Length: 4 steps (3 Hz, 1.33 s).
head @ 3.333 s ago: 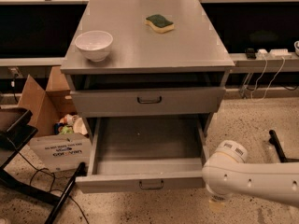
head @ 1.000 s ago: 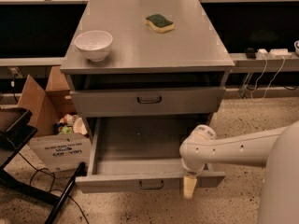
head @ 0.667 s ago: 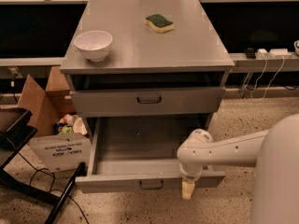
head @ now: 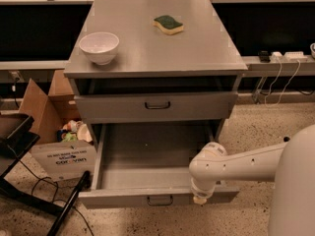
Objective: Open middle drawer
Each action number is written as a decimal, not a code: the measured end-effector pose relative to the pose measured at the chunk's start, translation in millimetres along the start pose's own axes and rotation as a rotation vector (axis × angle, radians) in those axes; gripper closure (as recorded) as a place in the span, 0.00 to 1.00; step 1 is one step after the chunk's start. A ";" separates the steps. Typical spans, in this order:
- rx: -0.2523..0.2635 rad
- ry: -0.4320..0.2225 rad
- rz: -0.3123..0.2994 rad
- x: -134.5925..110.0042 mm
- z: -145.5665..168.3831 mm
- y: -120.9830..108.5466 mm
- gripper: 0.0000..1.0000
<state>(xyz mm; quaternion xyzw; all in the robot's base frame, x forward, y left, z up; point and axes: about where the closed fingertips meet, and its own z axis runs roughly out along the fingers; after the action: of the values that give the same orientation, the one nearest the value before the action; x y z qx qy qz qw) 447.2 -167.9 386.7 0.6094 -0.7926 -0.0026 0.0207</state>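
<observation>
The middle drawer is pulled far out of the grey cabinet, directly under the taller-fronted top drawer, which is closed. Its long grey tray holds nothing, and its low front panel carries a small dark loop handle. My white arm reaches in from the right. The gripper points down at the right part of the drawer's front panel, to the right of the handle. The lowest drawer is hidden beneath the open one.
A white bowl and a green-and-yellow sponge sit on the cabinet top. A cardboard box with items stands on the floor at the left, with a dark stand and cables beside it. Cables and a power strip are at the right.
My arm has swung left from the drawer's right corner to its front panel. In the last second it has barely moved. The drawer is a little further out than before.
</observation>
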 end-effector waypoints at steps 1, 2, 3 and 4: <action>0.000 0.000 0.000 -0.1 -2.1 -0.6 0.89; -0.009 0.007 0.018 8.6 -2.7 10.3 1.00; -0.009 0.007 0.018 8.4 -3.0 10.2 1.00; -0.017 0.007 0.034 13.9 -2.1 20.2 1.00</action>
<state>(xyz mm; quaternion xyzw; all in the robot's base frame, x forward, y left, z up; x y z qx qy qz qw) 424.3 -176.0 389.8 0.5956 -0.8027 -0.0070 0.0287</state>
